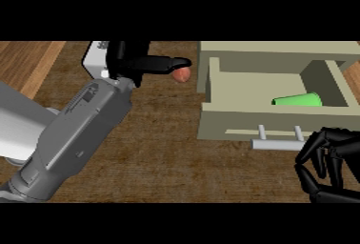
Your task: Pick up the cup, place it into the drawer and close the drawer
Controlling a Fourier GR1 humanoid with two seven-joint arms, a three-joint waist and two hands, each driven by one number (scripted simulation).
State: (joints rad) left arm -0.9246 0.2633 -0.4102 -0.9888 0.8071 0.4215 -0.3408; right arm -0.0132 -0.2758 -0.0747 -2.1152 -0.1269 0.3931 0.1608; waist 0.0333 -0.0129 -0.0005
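Green cup (298,100) lying in open drawer (246,125), right hand (336,145) curled beside drawer handle (277,144)

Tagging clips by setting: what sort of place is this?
Probably a kitchen counter: a brown wood-grain top, a beige open drawer box with a grey bar handle, and a green cup lying inside.

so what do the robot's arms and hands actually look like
The left forearm is a grey, boxy shell with recessed panels along its length. The left hand beyond it is glossy black. The right hand is black too, with slim segmented fingers; its forearm is out of view.
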